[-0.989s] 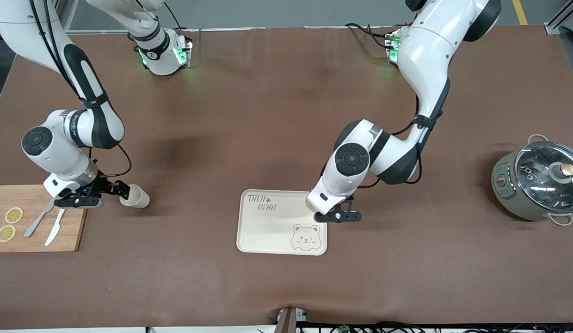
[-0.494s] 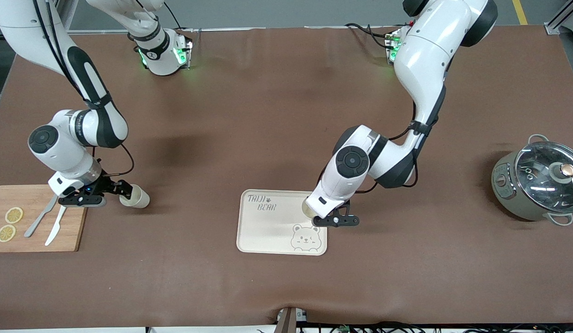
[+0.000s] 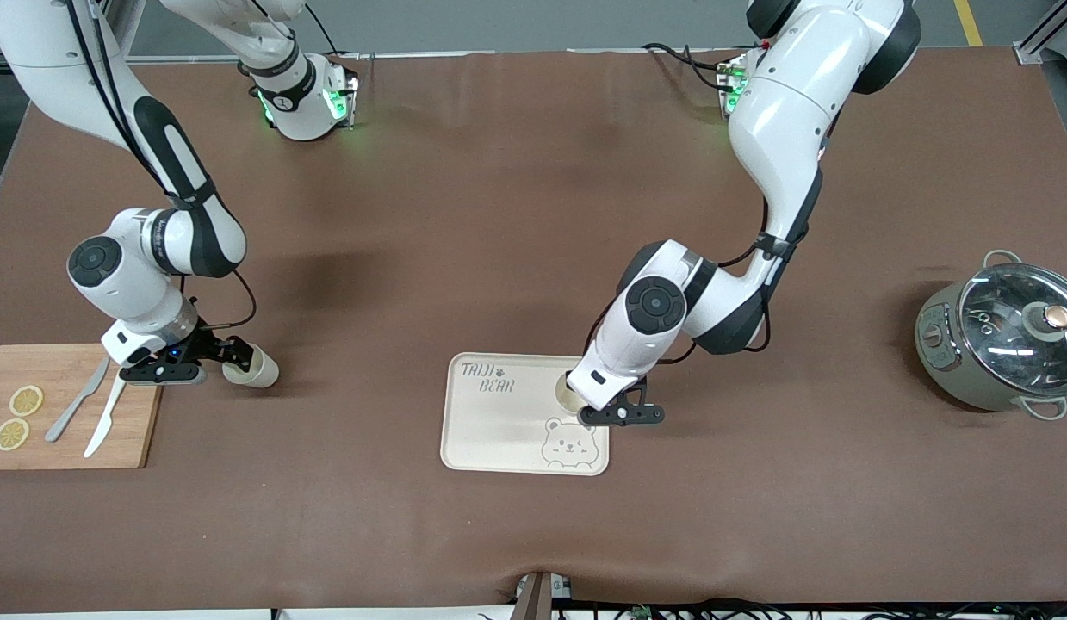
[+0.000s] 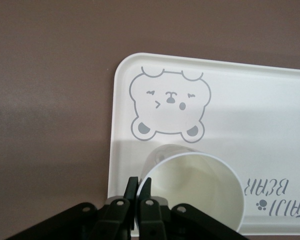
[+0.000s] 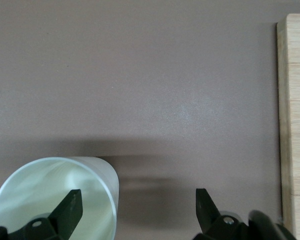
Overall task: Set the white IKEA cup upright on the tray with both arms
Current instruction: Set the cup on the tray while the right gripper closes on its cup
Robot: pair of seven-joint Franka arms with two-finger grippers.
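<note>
Well apart from the tray (image 3: pixel 490 430), at the right arm's end of the table, lies a wooden cutting board (image 3: pixel 128 413) with two lemon slices (image 3: pixel 25 400) and a white knife (image 3: pixel 102 422). Just beside the board, on its side toward the tray, the right gripper (image 3: pixel 232 357) is low at a second white cup (image 3: pixel 256 370), which seems to lie on its side on the table. In the right wrist view the jaws of this gripper (image 5: pixel 137 205) are spread wide, with one finger in front of the cup's mouth (image 5: pixel 55 195) and the other outside, so nothing is pinched there yet. Over the tray, at its edge toward the left arm's end and just beside the bear face (image 3: pixel 567 441), the left gripper (image 3: pixel 595 413) holds the white cup (image 3: pixel 567 389). In the left wrist view its jaws (image 4: pixel 139 182) are pressed on the cup's rim (image 4: pixel 200 190), and the mouth faces up. I cannot tell if the base touches the tray (image 4: pixel 270 115) already. Well apart from the tray, at the left arm's end, stands a grey-green pot with glass lid (image 3: pixel 998 336). The step in hand, I judge, is setting this cup down. To do it well, the gripper should go straight down until the base sits flat, then open slowly and rise straight up, so a finger does not tip the cup by its rim. The cup is near the tray's edge, so any sideways push is a risk.
</note>
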